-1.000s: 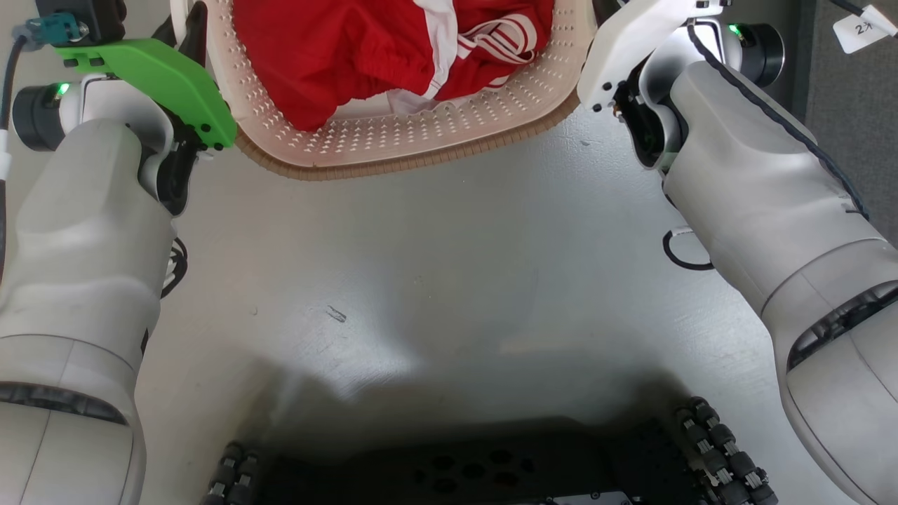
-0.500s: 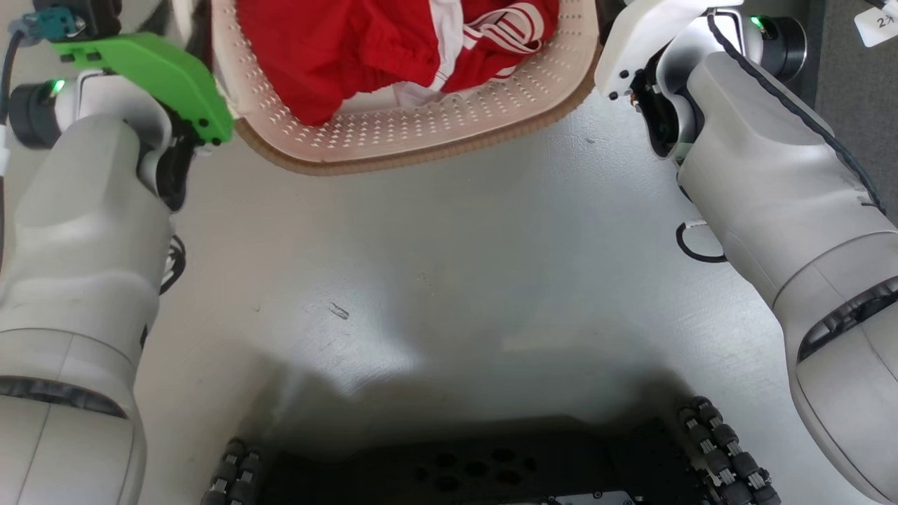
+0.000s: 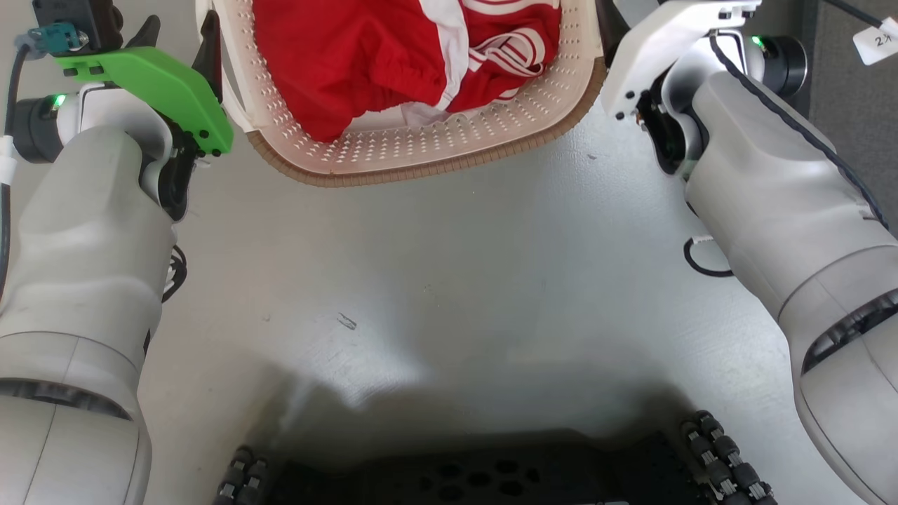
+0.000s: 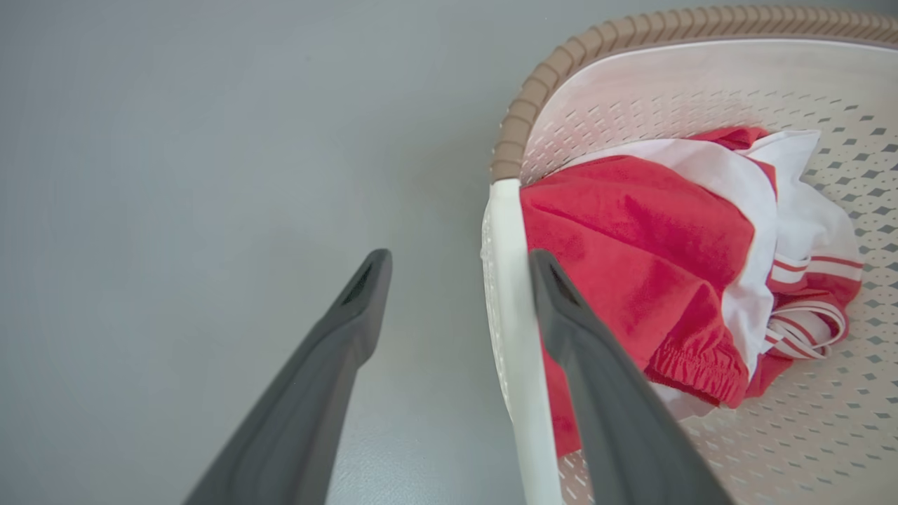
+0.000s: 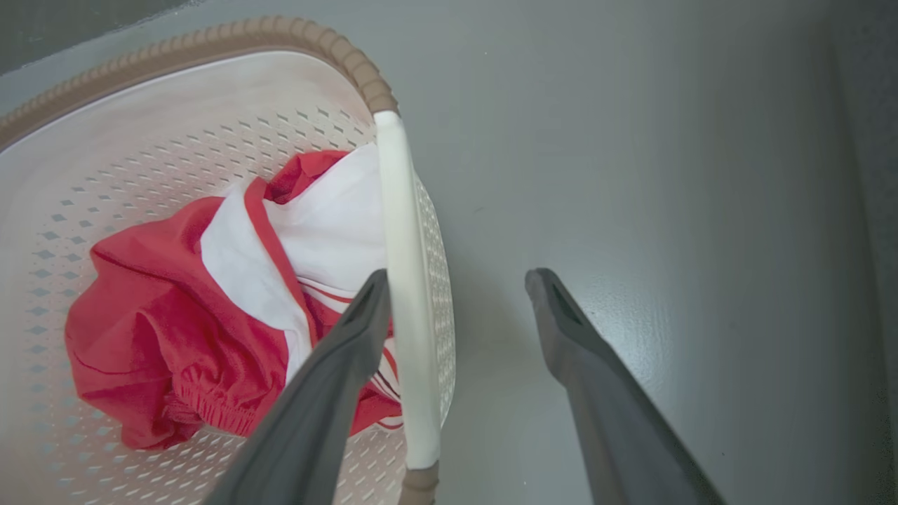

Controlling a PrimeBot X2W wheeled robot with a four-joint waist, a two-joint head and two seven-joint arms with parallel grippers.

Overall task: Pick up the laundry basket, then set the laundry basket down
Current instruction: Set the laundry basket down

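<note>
Laundry basket, one white handle within left jaws, other handle within right jaws, both pairs released

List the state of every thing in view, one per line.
laundry basket: upright, clothing inside.
red-and-white clothing: crumpled in the basket.
left end effector: open, straddling the left handle.
right end effector: open, straddling the right handle.

Pale grey floor — one small dark scuff; a white tag at the far right.
</note>
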